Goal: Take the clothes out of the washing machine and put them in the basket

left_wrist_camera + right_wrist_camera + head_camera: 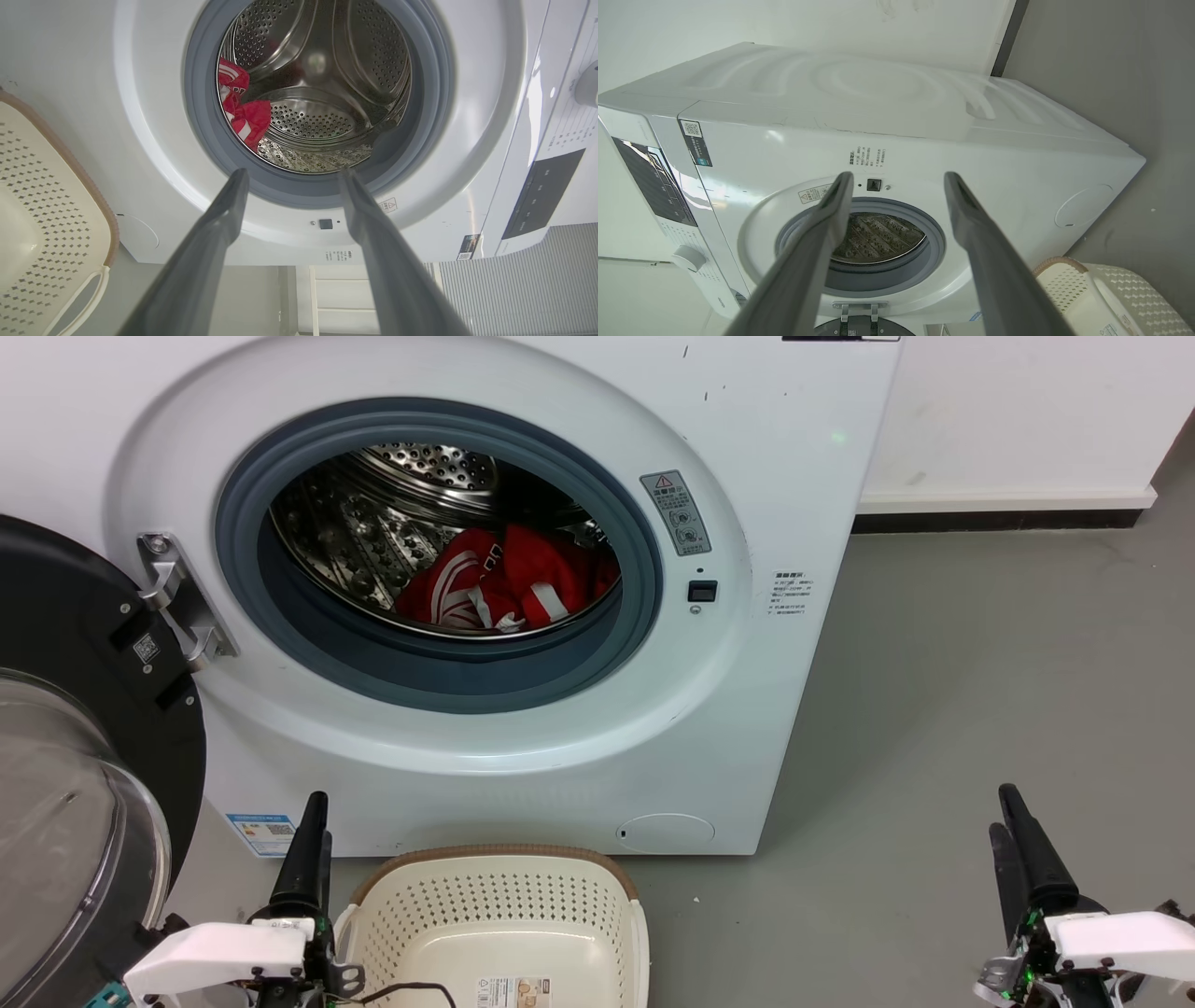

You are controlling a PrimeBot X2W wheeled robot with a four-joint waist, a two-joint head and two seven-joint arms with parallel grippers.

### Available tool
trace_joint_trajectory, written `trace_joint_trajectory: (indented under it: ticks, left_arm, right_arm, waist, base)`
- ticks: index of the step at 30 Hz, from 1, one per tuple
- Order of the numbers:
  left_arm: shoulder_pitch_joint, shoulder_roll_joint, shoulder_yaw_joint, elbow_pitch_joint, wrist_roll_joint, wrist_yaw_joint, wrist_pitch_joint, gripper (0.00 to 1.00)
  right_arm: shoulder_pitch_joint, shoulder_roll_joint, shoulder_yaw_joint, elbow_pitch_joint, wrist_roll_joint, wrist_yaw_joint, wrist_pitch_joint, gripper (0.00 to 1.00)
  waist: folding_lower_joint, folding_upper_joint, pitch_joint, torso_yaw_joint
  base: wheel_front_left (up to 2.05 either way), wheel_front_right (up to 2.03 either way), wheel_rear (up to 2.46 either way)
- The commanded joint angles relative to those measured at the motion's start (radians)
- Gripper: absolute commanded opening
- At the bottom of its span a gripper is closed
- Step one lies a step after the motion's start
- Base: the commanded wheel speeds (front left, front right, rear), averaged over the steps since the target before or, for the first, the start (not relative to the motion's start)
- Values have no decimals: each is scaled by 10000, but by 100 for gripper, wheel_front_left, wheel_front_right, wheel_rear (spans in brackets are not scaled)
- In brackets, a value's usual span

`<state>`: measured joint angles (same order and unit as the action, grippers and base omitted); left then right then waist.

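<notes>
While the left claw (pixel 316 803) and right claw (pixel 1004 812) hung low, both parted wide and empty, the red clothes (pixel 504 581) lay bunched in the washing machine (pixel 523 747), above the basket (pixel 504 896). Their depth was hard to judge, so reaching well in, pinching a thick fold and lifting clear of the grey gasket (pixel 448 663) would serve best

A plain laundry corner, bare enough to be a utility or test room rather than a furnished home. A white front-loading washing machine (pixel 803 476) stands on a smooth grey floor (pixel 980 709) against a blank white wall (pixel 1018 411) with a dark skirting strip (pixel 990 520). Its door (pixel 56 784) is swung open, with red clothes (pixel 504 581) in the drum (pixel 373 523) and a cream basket (pixel 495 852) on the floor before it
</notes>
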<state>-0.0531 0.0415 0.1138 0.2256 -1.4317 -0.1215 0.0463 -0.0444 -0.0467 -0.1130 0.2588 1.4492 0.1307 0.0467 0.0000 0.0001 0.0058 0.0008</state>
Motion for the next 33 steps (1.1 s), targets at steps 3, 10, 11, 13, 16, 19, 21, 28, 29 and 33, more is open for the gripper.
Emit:
trace_joint_trajectory:
  ticks: [3,10,11,13,16,19,21,28,29,33]
  left_arm:
    - [-31,41,-36,-476,867,174,-212,100]
    - [79,48,-286,-959,2413,544,-509,100]
    - [95,49,-328,-1015,2627,591,-549,100]
    - [126,51,-417,-1120,3042,686,-630,100]
    - [173,53,-534,-1255,3650,819,-744,100]
    - [215,56,-636,-1378,4214,952,-859,100]
    - [248,57,-689,-1460,4542,1029,-931,100]
    - [352,63,-883,-1667,5777,1227,-1176,100]
    - [365,64,-911,-1688,5944,1251,-1213,100]
    - [404,66,-993,-1799,6551,1361,-1343,100]
  right_arm:
    - [-32,-42,-3,-467,-937,0,-212,100]
    - [113,-43,67,-1070,-2668,0,-508,100]
    - [130,-44,87,-1150,-2920,0,-547,100]
    - [173,-44,140,-1291,-3417,0,-629,100]
    - [242,-45,227,-1473,-4147,0,-745,100]
    - [320,-45,318,-1636,-4815,0,-861,100]
    - [371,-46,382,-1737,-5241,0,-936,100]
    - [538,-47,540,-2045,-6787,0,-1178,100]
    - [554,-47,554,-2084,-6970,0,-1212,100]
    - [619,-48,605,-2205,-7680,0,-1342,100]
  waist:
    - [0,-1,10,-2]
    - [0,-1,29,-2]
    - [0,-1,30,-2]
    - [0,-1,32,-2]
    - [0,-1,35,-2]
    - [0,-1,39,-5]
    - [0,-1,42,-7]
    - [0,-1,58,-14]
    - [0,-1,61,-14]
    - [0,-1,71,-16]
  base:
    - [0,0,0]
    - [0,0,0]
    - [0,0,0]
    - [0,0,0]
    - [0,0,0]
    - [0,0,0]
    - [0,0,0]
    - [0,0,0]
    - [0,0,0]
    - [0,0,0]
